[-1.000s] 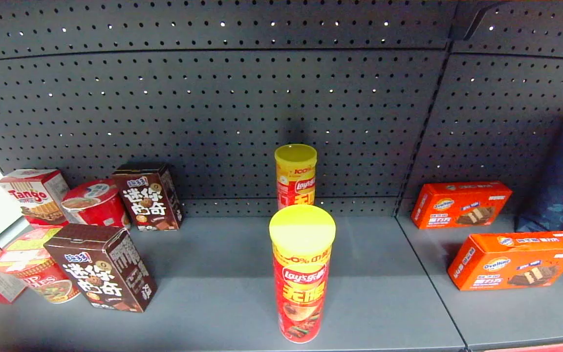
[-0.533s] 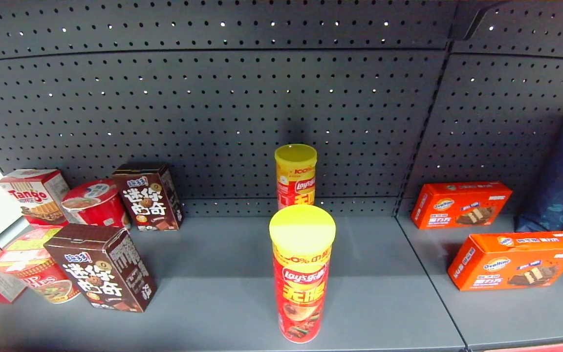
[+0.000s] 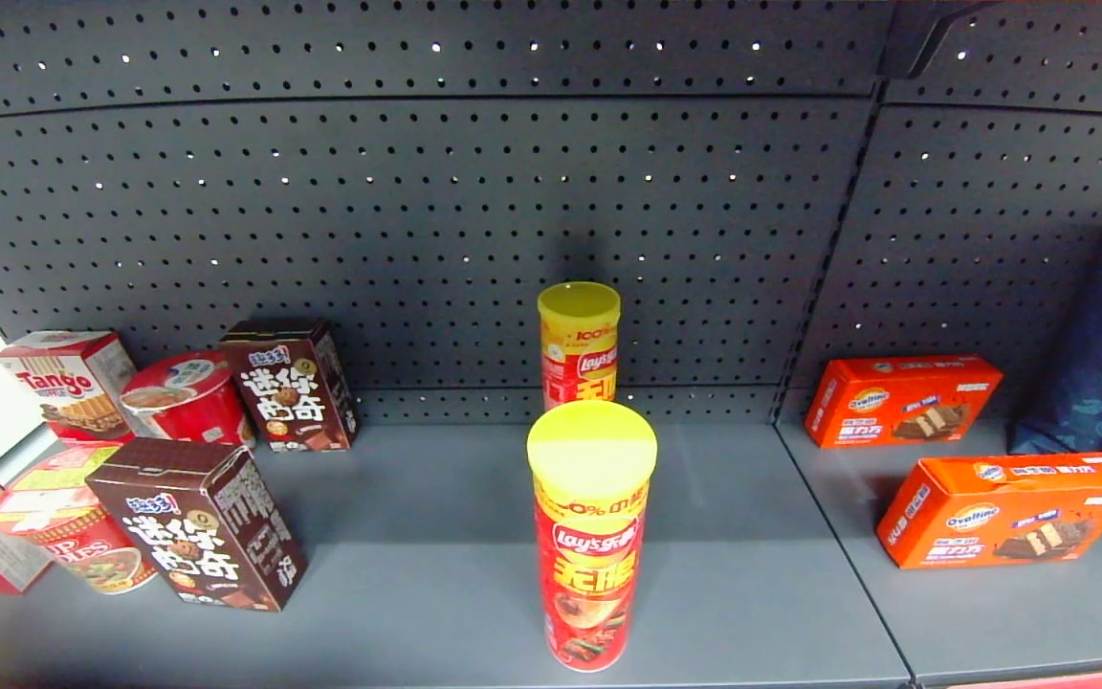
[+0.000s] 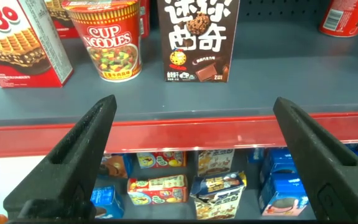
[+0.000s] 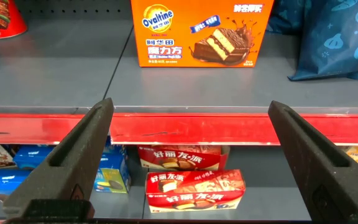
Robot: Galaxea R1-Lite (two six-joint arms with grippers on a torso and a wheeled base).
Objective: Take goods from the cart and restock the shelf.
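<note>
The tall chip can (image 3: 591, 536) stands near the front edge of the shelf (image 3: 417, 565). An arm bringing new stock past it could topple it, and a low approach could catch the red shelf lip (image 4: 179, 134). The left gripper (image 4: 194, 106) and right gripper (image 5: 190, 104) face that lip, jaws spread wide and empty. The brown box (image 4: 197, 37) stands beyond the left jaws and the orange box (image 5: 201, 31) beyond the right, both apart from them.
</note>
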